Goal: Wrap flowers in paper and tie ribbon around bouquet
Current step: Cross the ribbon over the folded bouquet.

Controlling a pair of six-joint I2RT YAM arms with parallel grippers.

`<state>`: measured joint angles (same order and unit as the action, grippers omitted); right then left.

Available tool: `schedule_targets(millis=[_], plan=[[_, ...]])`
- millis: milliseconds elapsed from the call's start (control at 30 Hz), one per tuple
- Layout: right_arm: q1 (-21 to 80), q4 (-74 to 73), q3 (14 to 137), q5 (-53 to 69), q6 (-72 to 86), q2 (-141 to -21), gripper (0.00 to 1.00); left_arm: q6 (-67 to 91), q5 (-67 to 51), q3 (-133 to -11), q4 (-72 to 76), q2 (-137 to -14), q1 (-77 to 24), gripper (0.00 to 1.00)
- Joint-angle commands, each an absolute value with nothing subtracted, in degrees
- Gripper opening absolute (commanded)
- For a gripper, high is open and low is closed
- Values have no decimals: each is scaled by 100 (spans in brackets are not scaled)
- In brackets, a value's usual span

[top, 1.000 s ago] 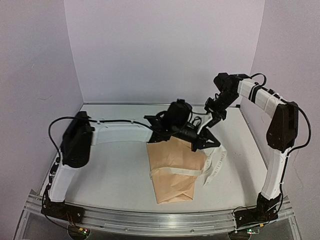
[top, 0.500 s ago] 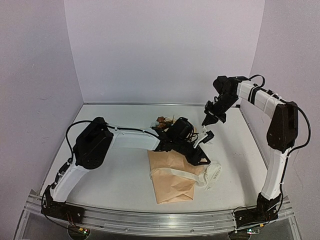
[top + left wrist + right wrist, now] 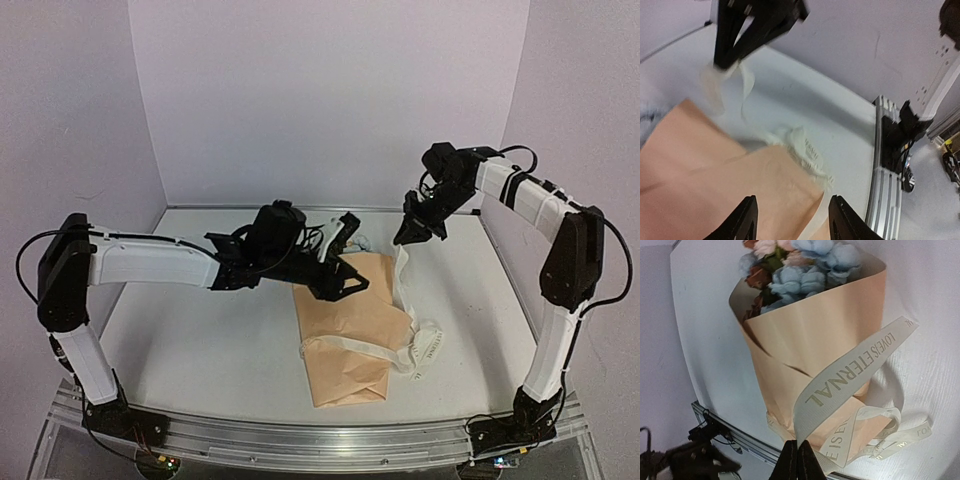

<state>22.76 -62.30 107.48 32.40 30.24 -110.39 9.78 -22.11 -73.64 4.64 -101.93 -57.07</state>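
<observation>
Peach-tan paper-cone bouquet (image 3: 350,330) of blue and brown flowers (image 3: 805,270) lies on the white surface (image 3: 220,340); right claw (image 3: 407,238) clamped on its cream-white lettered ribbon (image 3: 403,285), aloft; left claw (image 3: 792,222) apart above the paper.
</observation>
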Motion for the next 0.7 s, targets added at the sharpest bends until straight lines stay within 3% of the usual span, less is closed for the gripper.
schedule_targets(millis=[0,267,533,667], plan=[[2683,-6093,10878,3610,2330,-10399,0,1142,-1676,-6020,275,-9759,-5713,50],[2815,-6231,9560,1992,1773,-9129,0,733,-1710,-6047,-77,-10097,-5713,57],[2819,-6442,9144,1411,1611,-8511,0,611,-1673,-6397,-342,-10443,-5722,39],[2821,-6513,9006,1352,1528,-8275,0,694,-1465,-6090,-300,-10197,-5729,50]])
